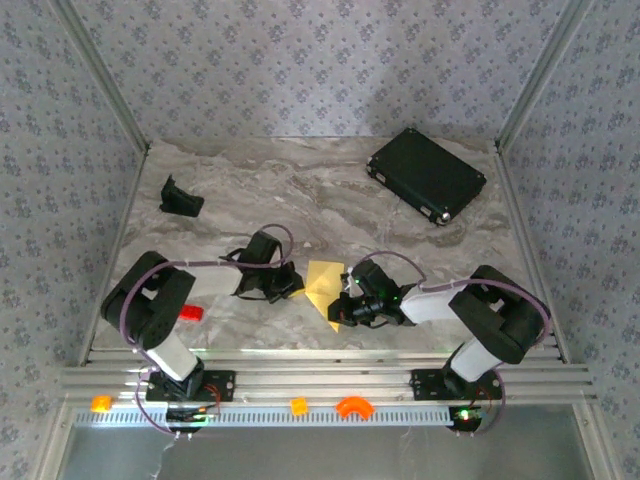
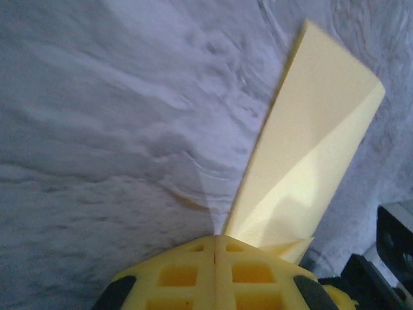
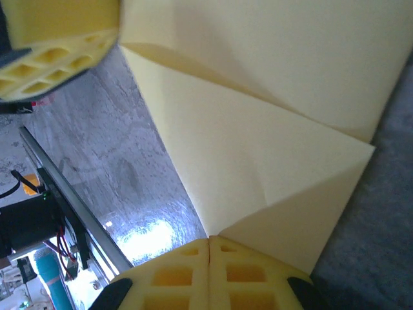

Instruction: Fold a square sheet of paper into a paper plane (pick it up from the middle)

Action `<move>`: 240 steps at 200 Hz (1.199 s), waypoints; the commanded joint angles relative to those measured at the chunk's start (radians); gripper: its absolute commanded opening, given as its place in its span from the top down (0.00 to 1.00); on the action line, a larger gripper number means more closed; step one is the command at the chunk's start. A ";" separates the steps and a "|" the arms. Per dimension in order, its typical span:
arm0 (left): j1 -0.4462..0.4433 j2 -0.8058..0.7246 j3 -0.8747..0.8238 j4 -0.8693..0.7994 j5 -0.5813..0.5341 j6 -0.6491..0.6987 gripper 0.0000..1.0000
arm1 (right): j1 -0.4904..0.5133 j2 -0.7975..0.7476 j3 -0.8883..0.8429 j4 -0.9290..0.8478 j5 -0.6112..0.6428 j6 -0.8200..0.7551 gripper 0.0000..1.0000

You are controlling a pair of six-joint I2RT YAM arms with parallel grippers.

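L tool (image 2: 214, 242): yellow ribbed fingers (image 2: 177, 274) pressed together, no gap, clenched on one corner of the thin pale-yellow paper sheet (image 2: 310, 161), which rises away from the tips as a long folded panel w/ a diagonal crease. Seen from above, L tool (image 1: 285, 285) sits at the sheet's left edge.

R tool (image 3: 210, 244): fingers likewise closed tight, pinching the sheet (image 3: 258, 129) at a corner where two creases meet; folded flaps spread up and right. L tool's yellow pad also shows top-left in the R wrist view, on the sheet's far edge. From above, R tool (image 1: 340, 305) is at the sheet's right-lower edge.

Sheet (image 1: 322, 282) hangs between both tools, front-centre over the grey marbled desk (image 1: 300, 190); can't tell if it touches the desk.

Further out: small red block (image 1: 190, 313) beside L arm, small black bracket (image 1: 180, 197) far left, black rectangular case (image 1: 428, 175) far right corner, well apart from the sheet. Small orange plastic pieces (image 1: 352, 406) lie on the front rail.
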 commanded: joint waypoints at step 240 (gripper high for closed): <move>-0.153 0.064 0.063 -0.106 -0.148 0.020 1.00 | 0.035 0.055 0.099 -0.173 0.023 -0.089 0.96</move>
